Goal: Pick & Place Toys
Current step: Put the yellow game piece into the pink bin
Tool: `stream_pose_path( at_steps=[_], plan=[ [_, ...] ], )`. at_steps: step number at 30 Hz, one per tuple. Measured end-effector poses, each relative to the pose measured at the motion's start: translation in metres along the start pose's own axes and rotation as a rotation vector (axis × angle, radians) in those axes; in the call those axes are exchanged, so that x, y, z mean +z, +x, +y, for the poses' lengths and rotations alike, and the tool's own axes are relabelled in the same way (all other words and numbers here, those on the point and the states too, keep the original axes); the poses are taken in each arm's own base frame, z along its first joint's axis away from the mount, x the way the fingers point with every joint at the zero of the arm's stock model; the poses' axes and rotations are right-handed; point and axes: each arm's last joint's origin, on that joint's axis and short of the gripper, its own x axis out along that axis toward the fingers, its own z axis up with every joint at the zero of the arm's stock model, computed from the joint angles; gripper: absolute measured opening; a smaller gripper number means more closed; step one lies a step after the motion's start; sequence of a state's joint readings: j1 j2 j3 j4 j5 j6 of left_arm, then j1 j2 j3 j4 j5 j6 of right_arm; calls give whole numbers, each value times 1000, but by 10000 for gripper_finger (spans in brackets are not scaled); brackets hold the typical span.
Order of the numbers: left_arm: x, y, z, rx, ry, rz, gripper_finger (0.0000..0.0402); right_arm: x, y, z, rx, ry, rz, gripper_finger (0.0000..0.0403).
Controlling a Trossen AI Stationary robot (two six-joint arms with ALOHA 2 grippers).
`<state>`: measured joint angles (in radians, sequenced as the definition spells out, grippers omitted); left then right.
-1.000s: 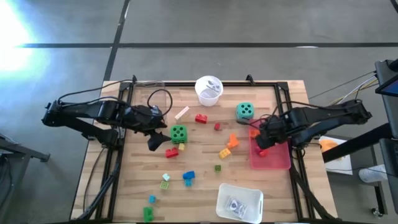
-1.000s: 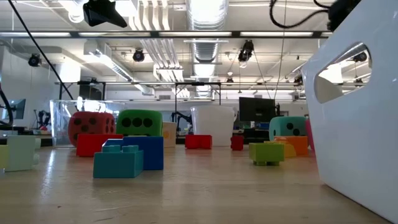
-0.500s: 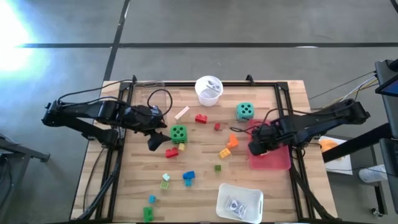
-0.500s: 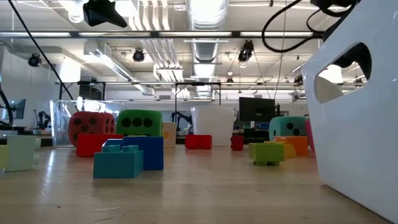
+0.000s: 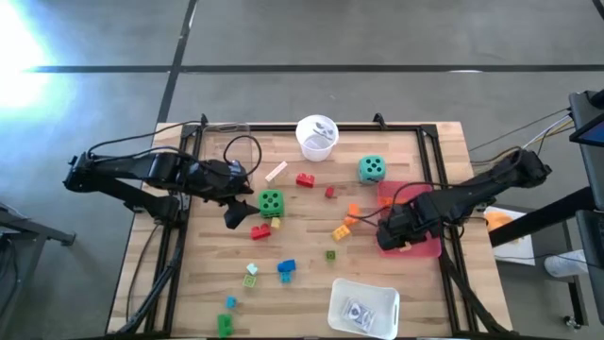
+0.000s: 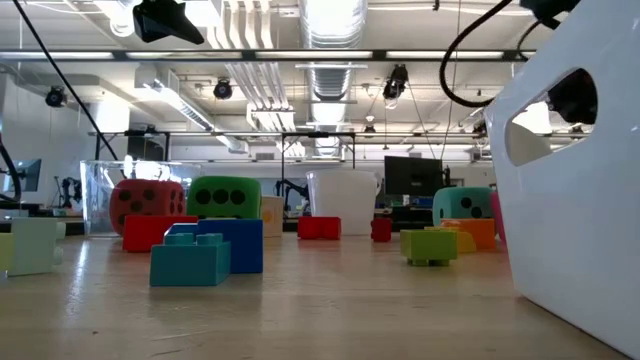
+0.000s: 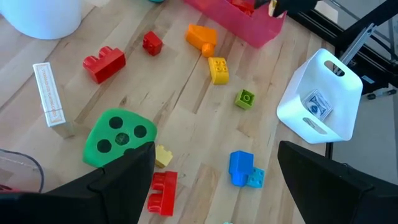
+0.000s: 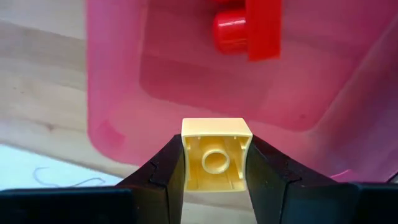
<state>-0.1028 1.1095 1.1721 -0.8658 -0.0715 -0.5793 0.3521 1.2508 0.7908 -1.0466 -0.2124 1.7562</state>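
My right gripper (image 8: 216,163) has moved along the pink bin (image 8: 323,81), fingers closed on a yellow brick (image 8: 216,155) now directly over it, so I judge release comes next. My left gripper (image 7: 214,180) waits open beside the green die (image 7: 118,135)

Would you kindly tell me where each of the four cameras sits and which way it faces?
High: overhead, straight down; both arms show.
Low: tabletop height, level across the bricks; left gripper shows at the top edge.
Left wrist: looks down past its open fingers at the green die.
Right wrist: fingers shut on a yellow brick over the pink bin.
Shared: high and left wrist both show the die.
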Motion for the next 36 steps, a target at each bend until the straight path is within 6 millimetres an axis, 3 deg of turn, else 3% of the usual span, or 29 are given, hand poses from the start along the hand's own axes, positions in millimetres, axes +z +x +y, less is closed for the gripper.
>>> stream_pose_path(
  at_steps=[15, 20, 36],
  plan=[
    [0, 0, 0, 0, 5, 0, 340, 1, 25, -8, 2, 162, -85, 120],
    [0, 0, 0, 0, 7, 0, 340, 5, 38, -11, 31, 164, -75, 120],
    [0, 0, 0, 0, 6, 0, 340, 9, 49, -18, 5, 148, -80, 120]
  ],
)
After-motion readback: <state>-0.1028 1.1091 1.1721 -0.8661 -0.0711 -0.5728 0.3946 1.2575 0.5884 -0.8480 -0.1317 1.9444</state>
